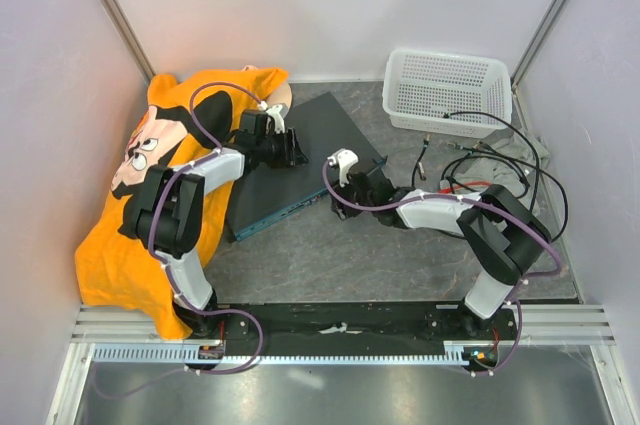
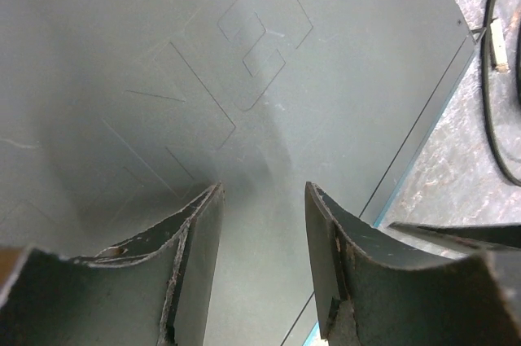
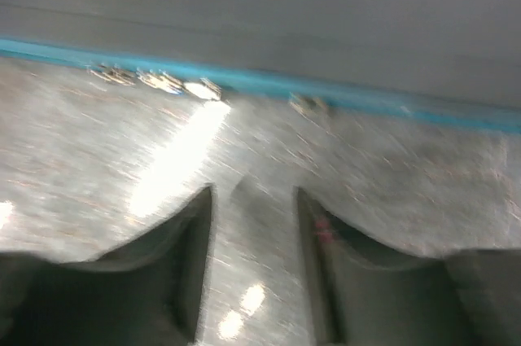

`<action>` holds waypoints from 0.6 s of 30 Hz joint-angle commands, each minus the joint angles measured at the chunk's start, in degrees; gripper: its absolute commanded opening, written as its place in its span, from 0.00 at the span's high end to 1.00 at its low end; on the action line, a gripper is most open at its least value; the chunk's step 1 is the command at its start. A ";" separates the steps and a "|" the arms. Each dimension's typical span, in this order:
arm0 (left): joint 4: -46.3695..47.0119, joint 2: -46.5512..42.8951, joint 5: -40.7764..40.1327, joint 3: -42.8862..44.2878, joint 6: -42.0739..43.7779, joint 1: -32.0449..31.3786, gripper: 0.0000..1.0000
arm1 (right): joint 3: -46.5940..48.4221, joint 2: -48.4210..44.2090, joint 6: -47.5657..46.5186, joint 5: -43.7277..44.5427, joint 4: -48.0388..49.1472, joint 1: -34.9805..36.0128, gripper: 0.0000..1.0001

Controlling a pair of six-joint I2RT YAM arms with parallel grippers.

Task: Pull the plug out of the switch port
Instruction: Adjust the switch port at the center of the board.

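The switch (image 1: 325,130) lies slantwise mid-table, dark top up, teal front face toward me. My left gripper (image 1: 293,150) is open and empty, its fingers low over the switch's top (image 2: 163,45); in the left wrist view the gripper (image 2: 262,193) has bare top plate between its jaws. My right gripper (image 1: 340,205) is open and empty on the table just before the front face (image 3: 366,103), and shows in the right wrist view (image 3: 254,193). That view is blurred, so I cannot make out a plug in the sockets. A black cable with a pale plug end (image 2: 494,41) lies on the table beside the switch.
A white mesh basket (image 1: 445,90) stands at the back right. A tangle of black cables (image 1: 490,160) lies right of the switch. An orange cartoon-print cloth (image 1: 150,185) covers the left side, under the left arm. Walls close in on three sides.
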 commanded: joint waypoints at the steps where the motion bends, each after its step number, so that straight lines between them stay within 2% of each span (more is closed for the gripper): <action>1: -8.47 -2.92 -5.74 -4.96 3.98 -0.67 0.46 | 5.34 -2.90 0.29 -3.45 -0.64 2.23 0.38; 2: -6.54 -4.78 -6.00 -7.14 3.89 -0.67 0.46 | 5.77 -3.25 0.64 -2.93 -0.29 2.67 0.26; 4: -4.60 -9.86 -7.67 -11.96 2.58 -0.67 0.46 | 5.60 -3.86 3.43 1.43 0.32 2.67 0.14; 5: -3.81 -11.63 -8.19 -13.74 2.05 -0.67 0.46 | 5.17 -5.09 5.45 3.56 0.94 2.41 0.02; 7: -1.70 -17.32 -8.99 -18.99 0.38 -0.41 0.46 | 5.95 -6.49 9.06 -0.08 0.33 0.31 0.02; 8: -1.34 -19.02 -8.90 -20.42 -0.24 -0.41 0.45 | 6.74 -6.85 11.60 -7.42 0.42 -1.62 0.04; 11: -0.38 -23.50 -7.24 -24.56 -2.61 -0.32 0.45 | 8.41 -7.47 13.37 -14.67 -1.51 -2.43 0.17; 15: 3.65 -24.83 -8.45 -27.81 -6.30 -0.32 0.45 | 5.26 -6.16 25.12 -18.10 3.30 -2.34 0.35; 16: 4.89 -24.66 -9.07 -28.51 -6.92 -0.32 0.45 | 3.51 -5.28 26.47 -19.17 6.62 -2.43 0.42; 18: 5.95 -23.61 -9.69 -28.96 -8.33 0.03 0.45 | 3.06 -4.14 27.70 -21.02 7.01 -2.69 0.47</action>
